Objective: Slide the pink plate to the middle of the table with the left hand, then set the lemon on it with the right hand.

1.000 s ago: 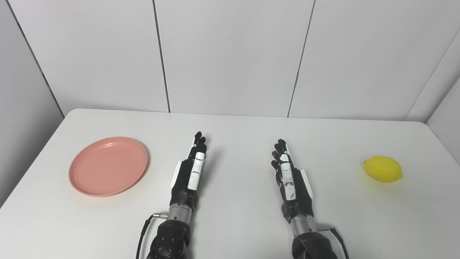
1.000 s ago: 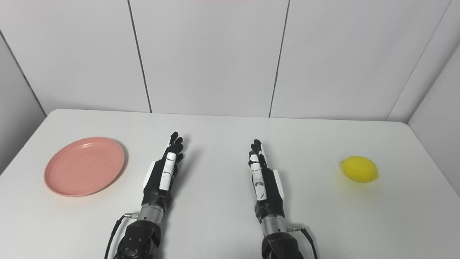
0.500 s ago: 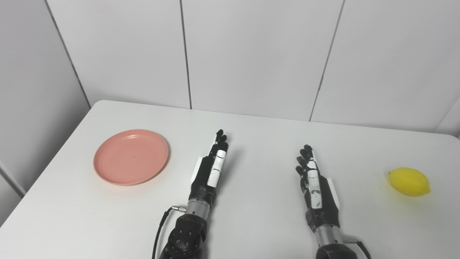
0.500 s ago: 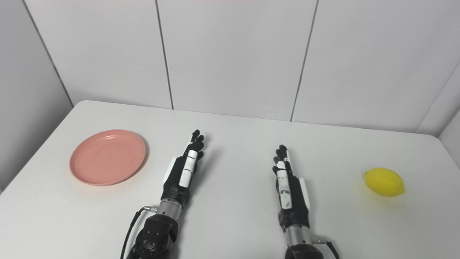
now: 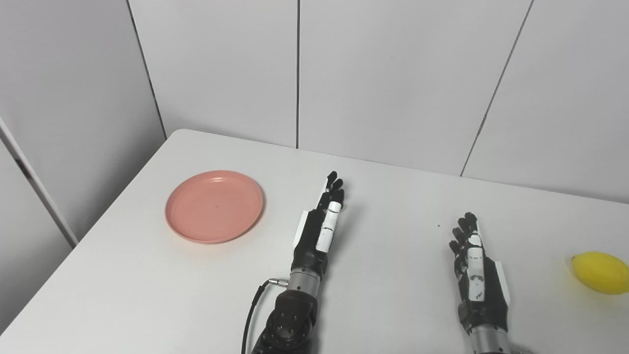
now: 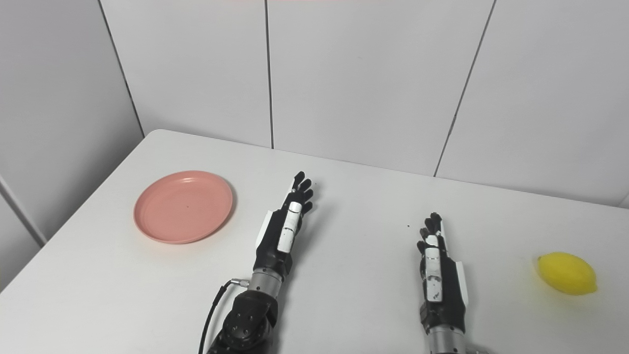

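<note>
A round pink plate lies flat on the left part of the white table. A yellow lemon lies at the right edge of the picture. My left hand rests on the table, empty, with its fingers stretched out, to the right of the plate and apart from it. My right hand rests the same way, empty and with fingers stretched out, well left of the lemon. The same scene shows in the right eye view, with the plate and the lemon.
Grey wall panels stand right behind the table's far edge and along its left side. A black cable runs from the left wrist. The table's rounded far left corner is in view.
The whole picture has shifted: the camera has turned left, so the plate, hands and lemon sit further right in the frame. The hands and the things on the table have not visibly moved.
</note>
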`<action>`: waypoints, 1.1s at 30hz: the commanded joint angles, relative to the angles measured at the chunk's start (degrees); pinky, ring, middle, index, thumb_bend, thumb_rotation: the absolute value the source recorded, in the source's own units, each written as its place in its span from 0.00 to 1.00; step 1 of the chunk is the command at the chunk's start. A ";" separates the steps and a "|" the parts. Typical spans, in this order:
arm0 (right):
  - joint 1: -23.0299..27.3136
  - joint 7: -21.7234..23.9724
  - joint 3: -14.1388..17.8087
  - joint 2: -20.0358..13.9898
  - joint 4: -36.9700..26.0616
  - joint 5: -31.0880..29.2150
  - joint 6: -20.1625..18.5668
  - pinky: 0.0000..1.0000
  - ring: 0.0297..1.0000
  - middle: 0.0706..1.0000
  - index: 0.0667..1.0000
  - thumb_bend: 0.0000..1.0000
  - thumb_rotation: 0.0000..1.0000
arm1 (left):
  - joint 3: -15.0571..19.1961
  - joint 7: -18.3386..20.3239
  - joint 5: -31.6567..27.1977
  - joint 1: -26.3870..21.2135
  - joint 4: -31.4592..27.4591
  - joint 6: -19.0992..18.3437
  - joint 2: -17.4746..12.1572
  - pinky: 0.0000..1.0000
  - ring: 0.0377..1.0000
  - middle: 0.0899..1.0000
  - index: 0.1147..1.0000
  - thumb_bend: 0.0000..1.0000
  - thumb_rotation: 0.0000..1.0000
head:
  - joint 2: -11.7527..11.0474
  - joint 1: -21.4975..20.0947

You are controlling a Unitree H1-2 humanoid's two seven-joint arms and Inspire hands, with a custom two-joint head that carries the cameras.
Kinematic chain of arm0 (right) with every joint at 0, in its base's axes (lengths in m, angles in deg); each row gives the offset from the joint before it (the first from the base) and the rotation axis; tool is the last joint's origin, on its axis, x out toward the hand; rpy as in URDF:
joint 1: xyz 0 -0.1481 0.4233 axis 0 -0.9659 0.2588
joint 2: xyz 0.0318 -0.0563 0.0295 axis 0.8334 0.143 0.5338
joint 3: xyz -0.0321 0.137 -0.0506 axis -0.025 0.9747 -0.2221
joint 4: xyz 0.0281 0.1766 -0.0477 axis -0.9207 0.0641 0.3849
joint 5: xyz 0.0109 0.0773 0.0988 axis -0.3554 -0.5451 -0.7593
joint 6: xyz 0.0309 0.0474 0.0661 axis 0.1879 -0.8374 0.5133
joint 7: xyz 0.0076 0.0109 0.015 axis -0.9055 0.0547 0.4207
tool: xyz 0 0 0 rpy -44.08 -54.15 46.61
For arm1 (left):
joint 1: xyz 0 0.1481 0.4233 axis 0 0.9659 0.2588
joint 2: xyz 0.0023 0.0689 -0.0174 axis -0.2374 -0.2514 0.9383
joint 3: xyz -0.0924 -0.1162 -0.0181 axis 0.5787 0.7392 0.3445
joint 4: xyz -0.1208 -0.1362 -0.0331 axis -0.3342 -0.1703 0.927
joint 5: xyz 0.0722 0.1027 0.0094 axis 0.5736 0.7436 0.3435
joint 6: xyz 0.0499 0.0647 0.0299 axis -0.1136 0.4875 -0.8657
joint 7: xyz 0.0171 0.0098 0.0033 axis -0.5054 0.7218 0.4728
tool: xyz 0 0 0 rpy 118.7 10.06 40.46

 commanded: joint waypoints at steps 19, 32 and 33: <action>0.73 0.38 0.70 0.09 1.40 -0.19 5.97 1.00 1.00 1.00 1.00 0.75 1.00 | 5.98 3.28 -9.22 -4.53 -7.83 -2.10 -6.17 0.88 0.88 0.87 0.86 0.66 1.00 | -1.26 -0.08; 0.50 0.66 0.37 0.23 1.06 -0.27 5.33 1.00 1.00 1.00 1.00 0.77 1.00 | 10.52 2.80 -9.26 -6.50 -13.21 -7.34 -13.27 0.82 0.84 0.82 0.80 0.69 1.00 | -1.55 0.16; 0.49 0.78 0.34 0.18 1.07 -0.35 5.26 1.00 1.00 1.00 1.00 0.77 1.00 | 10.84 2.62 -9.00 -6.62 -13.24 -7.28 -13.87 0.80 0.82 0.81 0.77 0.68 1.00 | -1.55 0.16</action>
